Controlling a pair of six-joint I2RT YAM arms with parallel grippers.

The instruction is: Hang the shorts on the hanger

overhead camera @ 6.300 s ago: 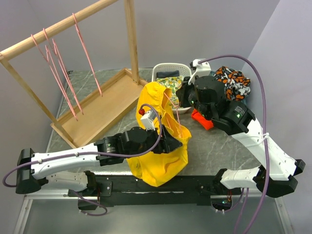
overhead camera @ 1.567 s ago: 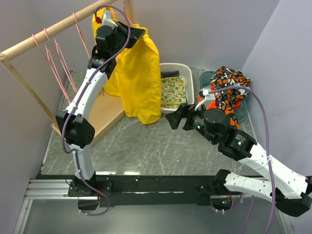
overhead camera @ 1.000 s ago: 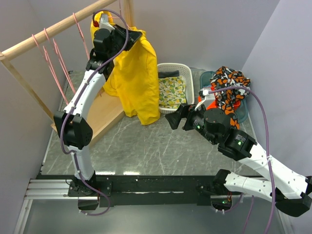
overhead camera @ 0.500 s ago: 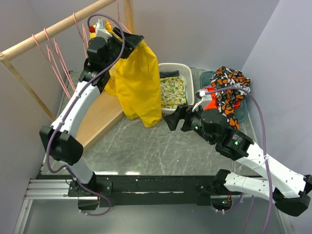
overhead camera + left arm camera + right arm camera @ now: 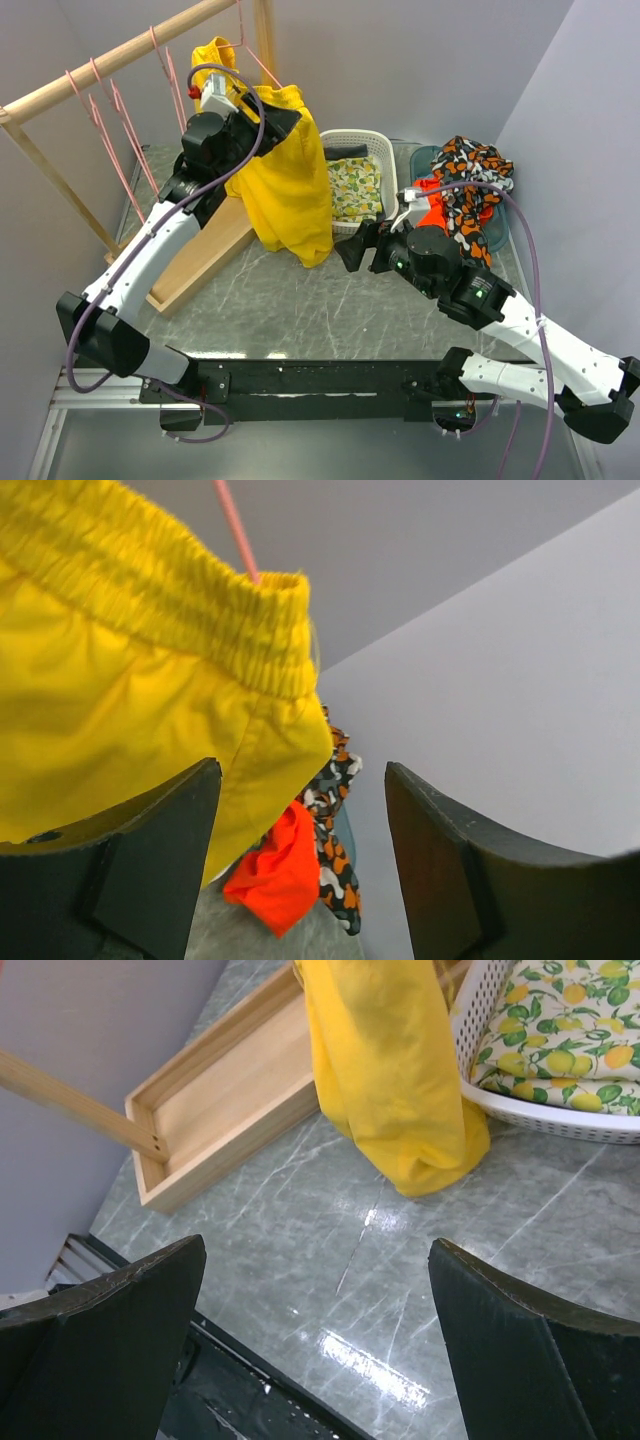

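The yellow shorts (image 5: 290, 190) hang by their gathered waistband from a pink hanger (image 5: 262, 64) hooked on the wooden rail (image 5: 120, 55); their legs drop to the table. My left gripper (image 5: 272, 112) sits just in front of the waistband, open, with nothing between its fingers. In the left wrist view the shorts (image 5: 110, 670) fill the upper left, the hanger wire (image 5: 236, 528) rises above the waistband, and the left gripper (image 5: 300, 880) is apart from the cloth. My right gripper (image 5: 350, 250) hovers open over the table, with the shorts' hem (image 5: 400, 1110) ahead of it.
More pink hangers (image 5: 112, 112) hang on the rail above the wooden tray base (image 5: 205, 250). A white basket (image 5: 382, 150) holds a lemon-print cloth (image 5: 355, 185). A patterned cloth (image 5: 475, 165) and an orange-red cloth (image 5: 436, 216) lie at the right by the wall.
My left gripper has moved up toward the rail, opened and let go of the shorts. The shorts stay hanging on the hanger. The right arm has moved down and its gripper has opened.
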